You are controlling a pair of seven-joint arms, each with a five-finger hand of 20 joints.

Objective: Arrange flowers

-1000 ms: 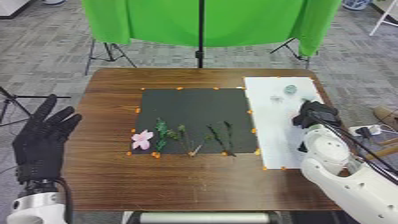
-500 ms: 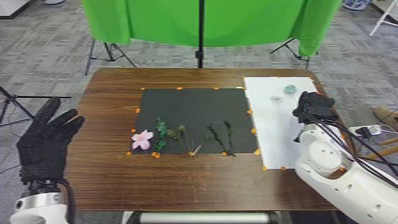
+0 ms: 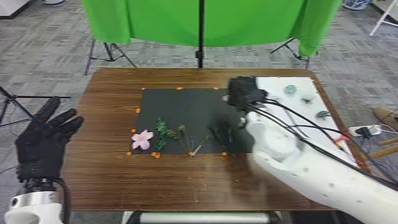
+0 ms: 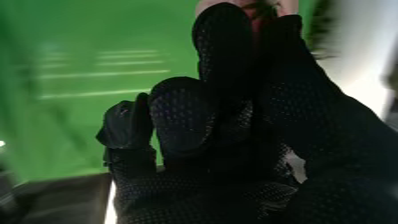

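while the right hand (image 3: 245, 92) pinches a pinkish piece (image 4: 287, 7) by the black mat's (image 3: 187, 107) far right corner, the left hand (image 3: 40, 147) is spread at left; a pink flower (image 3: 142, 139) lies near left.

bright green cloth (image 3: 155, 25)

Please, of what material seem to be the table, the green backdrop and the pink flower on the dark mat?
The table looks like wood or laminate, brown and grained, slightly glossy where light reflects. The green backdrop seems matte cloth, hanging in soft folds. The pink flower has matte-looking petals, perhaps fabric or paper; which, I cannot tell.
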